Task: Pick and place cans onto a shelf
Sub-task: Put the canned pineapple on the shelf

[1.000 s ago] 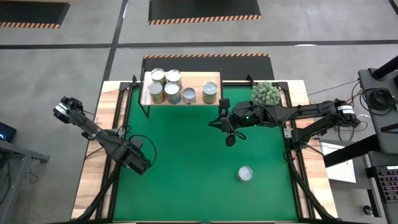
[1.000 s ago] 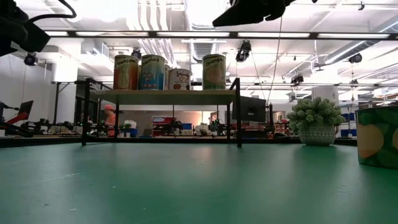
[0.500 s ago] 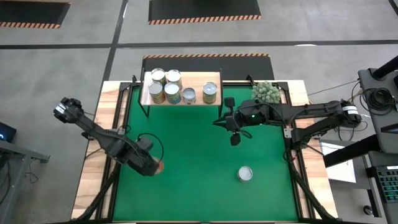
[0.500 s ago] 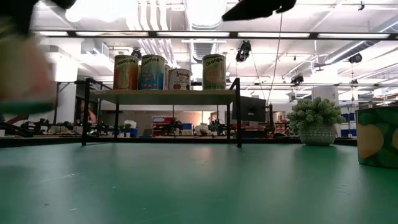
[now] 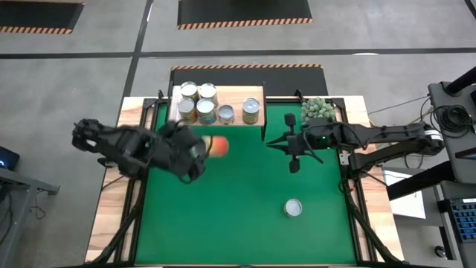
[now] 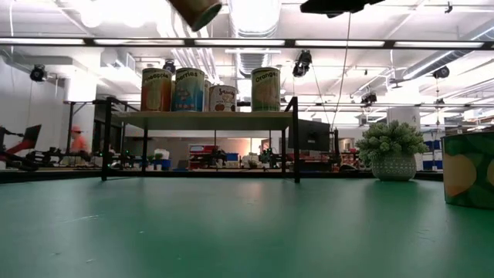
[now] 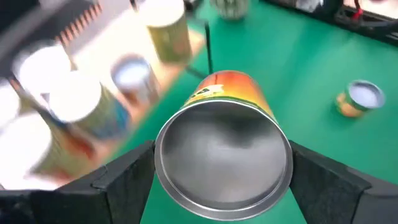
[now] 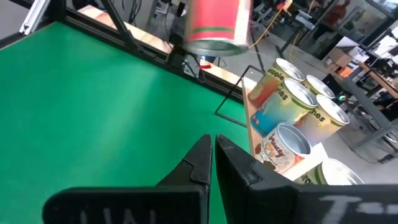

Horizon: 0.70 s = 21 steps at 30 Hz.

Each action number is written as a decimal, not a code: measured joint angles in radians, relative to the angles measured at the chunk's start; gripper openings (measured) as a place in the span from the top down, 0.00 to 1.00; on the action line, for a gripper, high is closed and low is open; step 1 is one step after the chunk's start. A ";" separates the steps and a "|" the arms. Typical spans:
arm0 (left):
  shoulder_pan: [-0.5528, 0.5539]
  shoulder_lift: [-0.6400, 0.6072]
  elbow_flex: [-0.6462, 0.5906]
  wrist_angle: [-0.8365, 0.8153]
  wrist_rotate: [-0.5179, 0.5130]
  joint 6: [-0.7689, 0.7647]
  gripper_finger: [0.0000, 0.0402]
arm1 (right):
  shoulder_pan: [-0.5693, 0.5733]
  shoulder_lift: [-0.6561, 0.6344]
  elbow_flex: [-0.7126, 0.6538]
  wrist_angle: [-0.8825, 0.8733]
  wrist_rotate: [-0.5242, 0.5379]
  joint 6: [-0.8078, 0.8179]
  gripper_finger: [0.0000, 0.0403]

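— What couldn't you make out?
— The left gripper [image 5: 199, 151] was smeared in the overhead shot, so its fingers were lost; the can [image 7: 222, 152] between them showed only its round end and a strip of label.
— And low down?
— That can [image 6: 195, 10] was cut by the top edge. The shelf cans [image 7: 93, 111] were clear, labels readable.
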<state>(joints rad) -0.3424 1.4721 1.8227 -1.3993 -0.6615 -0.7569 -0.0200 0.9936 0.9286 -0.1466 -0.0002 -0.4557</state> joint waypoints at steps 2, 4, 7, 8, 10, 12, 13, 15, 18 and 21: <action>0.055 0.030 0.075 0.001 -0.010 0.138 0.24 | 0.000 -0.008 -0.002 -0.001 0.000 0.002 0.98; 0.114 0.062 0.147 0.000 -0.012 0.261 0.24 | 0.000 -0.010 -0.003 -0.005 -0.001 0.003 0.98; 0.200 0.112 0.242 0.000 -0.013 0.418 0.24 | 0.000 -0.009 -0.006 -0.007 -0.001 0.003 0.98; 0.229 0.129 0.272 0.002 -0.013 0.464 0.24 | 0.000 -0.009 -0.006 -0.008 -0.002 0.002 0.98; 0.283 0.165 0.327 0.001 -0.013 0.555 0.24 | 0.000 -0.010 -0.007 -0.011 -0.002 0.002 0.98; 0.337 0.198 0.372 0.001 -0.013 0.635 0.24 | 0.000 -0.012 -0.007 -0.022 -0.003 0.001 0.98; 0.362 0.210 0.389 0.001 -0.013 0.667 0.24 | 0.000 -0.012 -0.007 -0.027 -0.002 0.000 0.98; 0.415 0.233 0.415 0.002 -0.012 0.718 0.24 | 0.000 -0.015 -0.007 -0.034 -0.003 0.002 0.98; 0.487 0.255 0.424 0.028 -0.012 0.789 0.24 | 0.000 -0.018 -0.007 -0.035 -0.002 0.003 0.98; 0.552 0.278 0.424 0.086 -0.001 0.856 0.24 | 0.000 -0.018 -0.008 -0.038 -0.002 0.003 0.98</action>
<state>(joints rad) 0.2096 1.7498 2.2463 -1.3133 -0.6625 0.0994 -0.0200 0.9760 0.9205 -0.1843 -0.0025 -0.4529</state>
